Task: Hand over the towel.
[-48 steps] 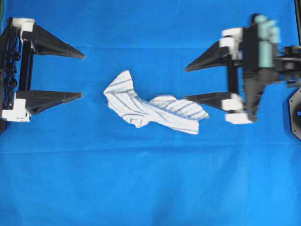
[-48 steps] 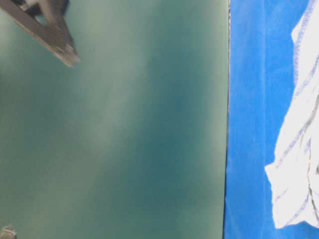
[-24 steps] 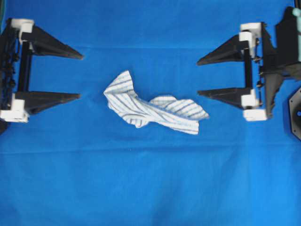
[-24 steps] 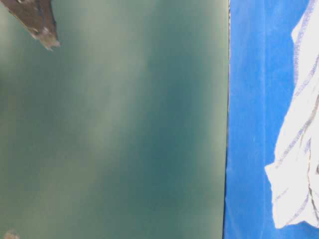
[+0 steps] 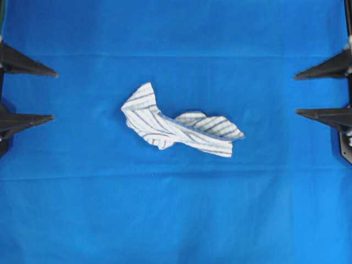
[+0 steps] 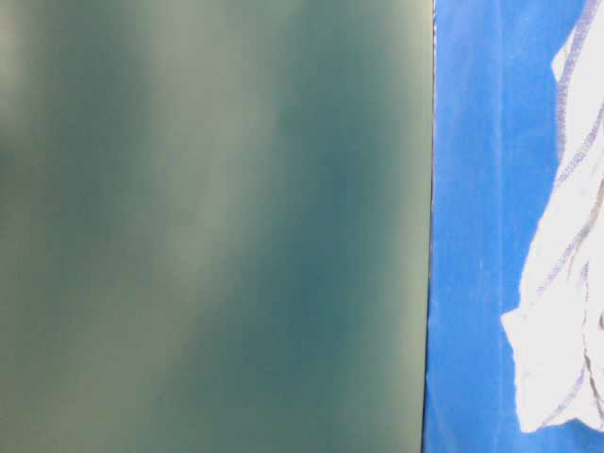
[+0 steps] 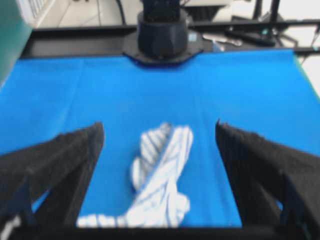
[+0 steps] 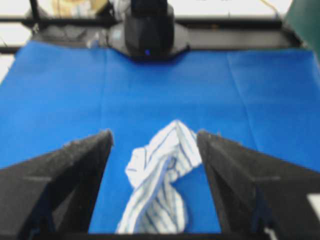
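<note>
The towel (image 5: 179,126), white with thin blue-grey stripes, lies crumpled on the blue cloth near the middle of the overhead view. Its edge also shows in the table-level view as the towel (image 6: 566,283). My left gripper (image 5: 54,94) is at the far left edge, open and empty, well apart from the towel. My right gripper (image 5: 297,94) is at the far right edge, also open and empty. In the left wrist view the towel (image 7: 160,175) lies ahead between the spread fingers of the left gripper (image 7: 159,125). The right wrist view shows the towel (image 8: 160,175) ahead of the right gripper (image 8: 155,134).
A large plain blue cloth (image 5: 176,209) covers the table. The opposite arm's black base (image 7: 160,35) stands at the cloth's far edge in the left wrist view, and another base (image 8: 149,30) in the right wrist view. A blurred green surface (image 6: 208,226) fills most of the table-level view.
Both grippers have drawn back outward toward their own edges of the overhead view, staying open. The right finger has left the table-level view. The towel has not moved.
</note>
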Tool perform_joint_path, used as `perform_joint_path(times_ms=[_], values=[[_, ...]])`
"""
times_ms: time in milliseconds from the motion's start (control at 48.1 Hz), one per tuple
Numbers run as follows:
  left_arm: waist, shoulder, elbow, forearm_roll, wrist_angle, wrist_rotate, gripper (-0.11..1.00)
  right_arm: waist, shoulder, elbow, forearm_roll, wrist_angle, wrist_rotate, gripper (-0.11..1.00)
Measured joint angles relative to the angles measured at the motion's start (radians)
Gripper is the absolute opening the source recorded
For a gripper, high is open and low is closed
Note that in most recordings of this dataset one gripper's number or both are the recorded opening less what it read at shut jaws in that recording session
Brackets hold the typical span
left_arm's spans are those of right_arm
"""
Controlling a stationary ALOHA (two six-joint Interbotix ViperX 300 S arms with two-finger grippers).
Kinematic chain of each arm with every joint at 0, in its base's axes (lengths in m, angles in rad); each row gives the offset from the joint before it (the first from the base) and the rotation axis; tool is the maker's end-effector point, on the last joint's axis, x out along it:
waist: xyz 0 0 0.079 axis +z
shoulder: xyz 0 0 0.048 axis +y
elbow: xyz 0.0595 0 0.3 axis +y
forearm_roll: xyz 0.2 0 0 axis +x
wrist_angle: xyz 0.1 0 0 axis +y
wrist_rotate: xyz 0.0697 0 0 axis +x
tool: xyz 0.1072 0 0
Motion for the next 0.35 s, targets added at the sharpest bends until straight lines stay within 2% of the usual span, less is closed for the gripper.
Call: perform_joint_path(times_ms=[166,353], values=[[0.0,-0.084,0.115,-0.002,-0.044,-0.002,0.9,-0.028,-0.095,0.144,0.005,-0.052,0.0,0.71],[0.0,-0.158,0.215,0.0,-0.052,-0.002,0.9,-0.075,-0.069,0.232,0.031,-0.107,0.0,0.71]])
